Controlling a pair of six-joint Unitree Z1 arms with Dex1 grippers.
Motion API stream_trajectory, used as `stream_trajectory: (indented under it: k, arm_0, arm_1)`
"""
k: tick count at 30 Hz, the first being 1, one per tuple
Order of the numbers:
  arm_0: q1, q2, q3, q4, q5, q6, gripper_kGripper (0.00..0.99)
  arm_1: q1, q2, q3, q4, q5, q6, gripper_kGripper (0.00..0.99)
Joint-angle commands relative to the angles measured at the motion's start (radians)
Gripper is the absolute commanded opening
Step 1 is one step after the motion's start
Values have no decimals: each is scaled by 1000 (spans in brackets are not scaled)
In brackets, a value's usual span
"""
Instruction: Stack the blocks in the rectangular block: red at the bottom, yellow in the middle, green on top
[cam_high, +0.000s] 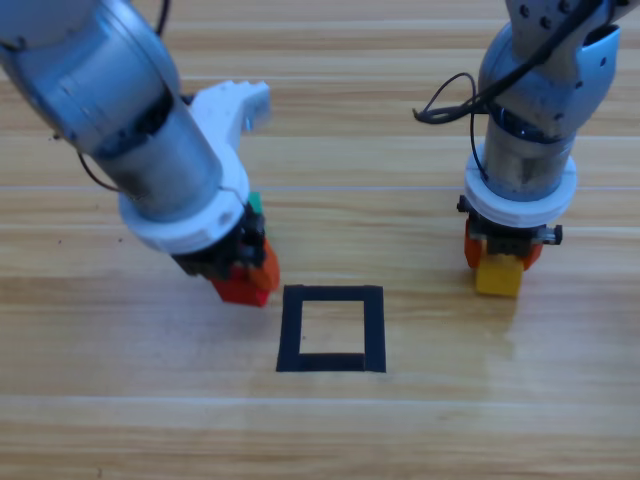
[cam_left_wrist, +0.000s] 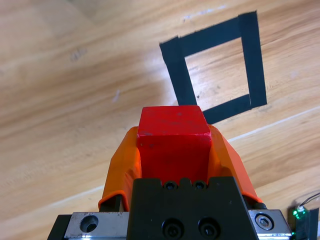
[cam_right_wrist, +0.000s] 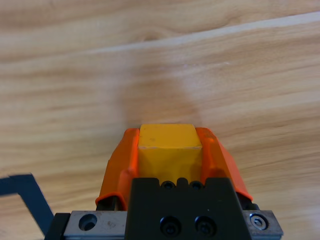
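Red cube (cam_left_wrist: 174, 137) sits clamped between the two orange jaws of the left gripper (cam_high: 243, 281), just left of the black tape frame (cam_high: 332, 328) and outside it; bare wood shows inside the frame. Yellow cube (cam_right_wrist: 170, 147) is likewise pinched in the closed jaws of the right gripper (cam_high: 499, 268), well to the right of the frame. A sliver of the green cube (cam_high: 255, 203) shows behind the left wrist, mostly hidden. Wooden table (cam_high: 420, 420) underneath.

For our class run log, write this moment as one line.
left gripper: shut on red cube | right gripper: shut on yellow cube | tape frame: empty
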Motion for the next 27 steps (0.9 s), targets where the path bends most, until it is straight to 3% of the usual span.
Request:
stream_trajectory:
  k: [1,7,11,27]
  arm_0:
    - [-83,69,-60,79,68,-157,64]
    - [-146,229,-315,275,157,-320,64]
    - [-177,367,-540,456,183,-409,64]
    - [-183,430,-612,465,131,-513,66]
  arm_1:
    - [-32,-130,65,33,42,-131,0]
    - [-15,-360,137,33,86,-191,0]
    - [25,-391,144,33,69,-225,0]
    - [65,-296,125,17,39,-268,0]
